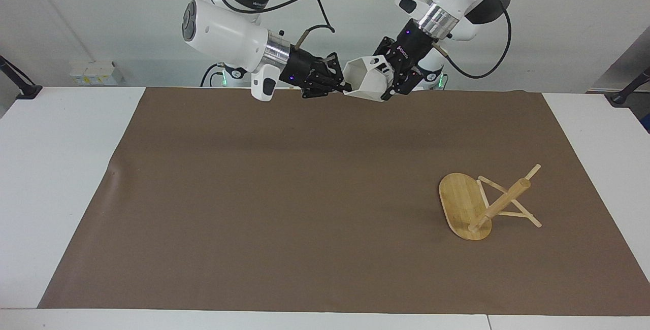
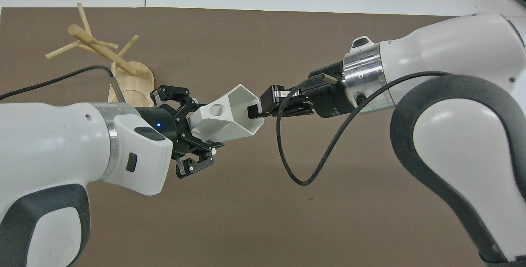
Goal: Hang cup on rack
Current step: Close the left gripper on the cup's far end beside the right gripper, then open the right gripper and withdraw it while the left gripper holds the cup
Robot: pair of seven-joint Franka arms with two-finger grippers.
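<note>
The white faceted cup (image 1: 365, 80) hangs in the air between both grippers, over the edge of the mat nearest the robots, lying on its side with the handle's hole up. My right gripper (image 1: 341, 86) is shut on the cup's rim wall, one finger inside the mouth in the overhead view (image 2: 254, 110). My left gripper (image 1: 390, 77) is closed on the cup, with its fingers on either side of the cup's (image 2: 224, 115) base end (image 2: 196, 129). The bamboo rack (image 1: 464, 203) stands on the mat toward the left arm's end, farther from the robots, and also shows in the overhead view (image 2: 135, 80).
A brown mat (image 1: 284, 193) covers most of the white table (image 1: 61, 167). The rack's thin pegs (image 1: 510, 214) stick out sideways from its post. Black cables loop from both wrists.
</note>
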